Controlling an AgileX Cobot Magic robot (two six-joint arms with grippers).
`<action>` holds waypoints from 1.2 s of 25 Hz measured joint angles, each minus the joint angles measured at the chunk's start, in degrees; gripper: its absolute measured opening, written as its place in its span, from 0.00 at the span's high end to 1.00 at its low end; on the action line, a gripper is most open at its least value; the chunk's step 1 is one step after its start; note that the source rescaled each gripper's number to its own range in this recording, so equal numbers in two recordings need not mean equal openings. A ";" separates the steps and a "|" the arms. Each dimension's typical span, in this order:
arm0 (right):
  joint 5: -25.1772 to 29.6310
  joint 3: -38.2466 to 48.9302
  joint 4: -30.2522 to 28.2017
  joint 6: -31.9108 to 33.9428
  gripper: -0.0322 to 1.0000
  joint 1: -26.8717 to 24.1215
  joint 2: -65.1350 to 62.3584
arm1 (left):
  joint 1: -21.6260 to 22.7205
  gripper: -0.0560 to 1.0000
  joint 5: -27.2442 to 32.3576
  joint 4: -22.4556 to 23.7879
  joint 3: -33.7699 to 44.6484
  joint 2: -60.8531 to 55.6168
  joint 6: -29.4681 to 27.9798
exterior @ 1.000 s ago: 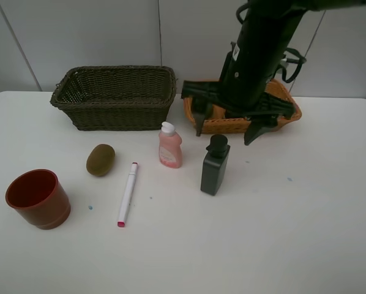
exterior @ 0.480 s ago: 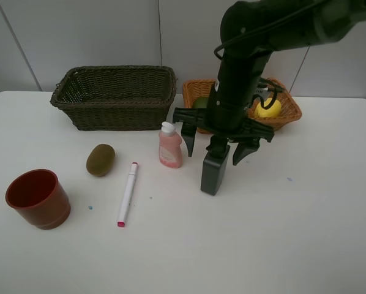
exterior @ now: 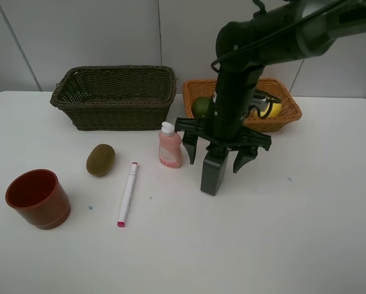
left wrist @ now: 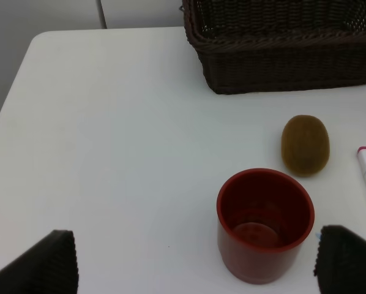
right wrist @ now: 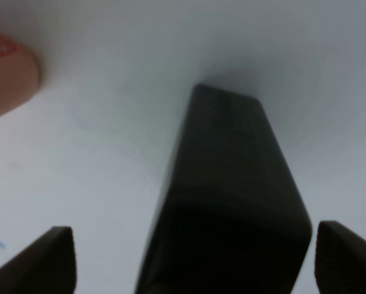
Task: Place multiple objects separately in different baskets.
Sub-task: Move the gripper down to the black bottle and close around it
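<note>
While the right gripper (exterior: 215, 164) hangs spread wide over the dark bottle (exterior: 213, 180), jaws either side of its top w/ gaps showing, the bottle stands upright mid-table. The pink bottle (exterior: 170, 147) is just beside it at 10 o'clock & the orange basket (exterior: 290, 115) is at 1 o'clock. The left gripper (left wrist: 196, 262) is spread too, w/ the red cup (left wrist: 265, 223) in front of it.

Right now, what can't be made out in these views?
- Dark bottle cap: exterior high, right arm covers it; right wrist, blurred, cut by the frame edge.
- Orange basket contents: exterior high, arm hides the middle.
- Dark basket floor: exterior high, its front wall hides it.
</note>
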 joint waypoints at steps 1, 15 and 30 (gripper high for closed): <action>-0.24 0.00 0.00 0.05 0.24 0.00 0.00 | 0.00 0.00 0.00 0.00 0.00 0.00 0.00; -0.49 0.00 0.41 0.23 0.51 0.00 0.40 | 0.00 0.00 0.00 0.00 0.00 0.00 0.00; 0.26 0.00 0.07 0.31 0.93 0.00 1.12 | 0.00 0.00 0.00 0.00 0.00 0.00 0.00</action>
